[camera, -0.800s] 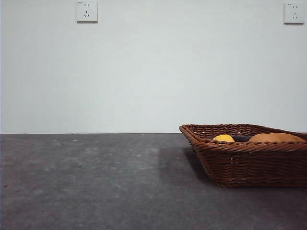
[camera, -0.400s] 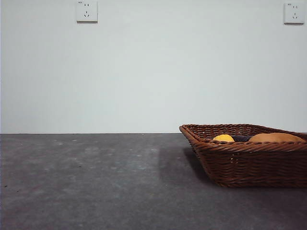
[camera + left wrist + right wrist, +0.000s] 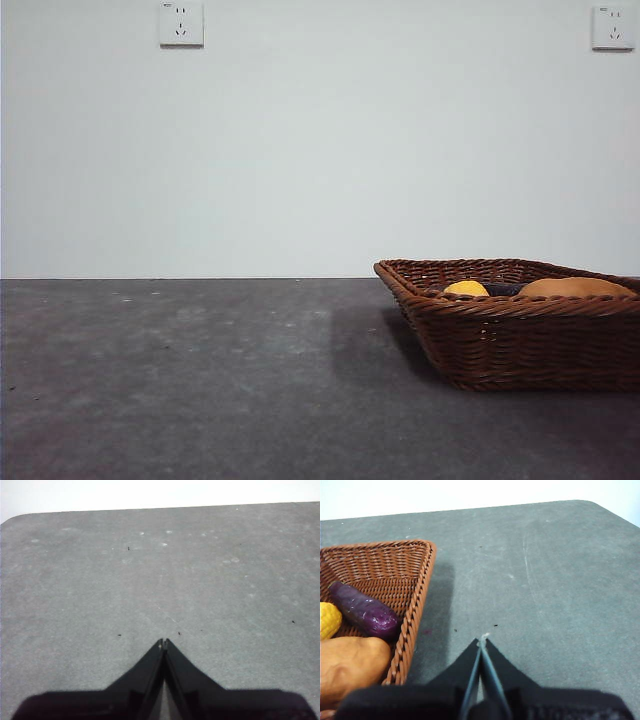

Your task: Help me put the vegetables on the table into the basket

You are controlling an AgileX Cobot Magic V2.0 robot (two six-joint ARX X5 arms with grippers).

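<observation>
The brown wicker basket (image 3: 520, 335) stands at the right of the table (image 3: 200, 380) in the front view, and also shows in the right wrist view (image 3: 415, 595). In it lie the yellow corn cob (image 3: 466, 288) (image 3: 327, 620), the tan potato (image 3: 575, 287) (image 3: 347, 665) and the dark purple eggplant (image 3: 365, 612), which shows only as a dark strip (image 3: 503, 289) in the front view. My right gripper (image 3: 482, 640) is shut and empty above bare table beside the basket. My left gripper (image 3: 163, 642) is shut and empty above bare table. Neither arm shows in the front view.
Two wall sockets (image 3: 181, 23) (image 3: 612, 27) sit high on the white wall behind. The table's far edge and a rounded corner (image 3: 15, 520) show in the left wrist view, and another corner (image 3: 600, 507) in the right wrist view.
</observation>
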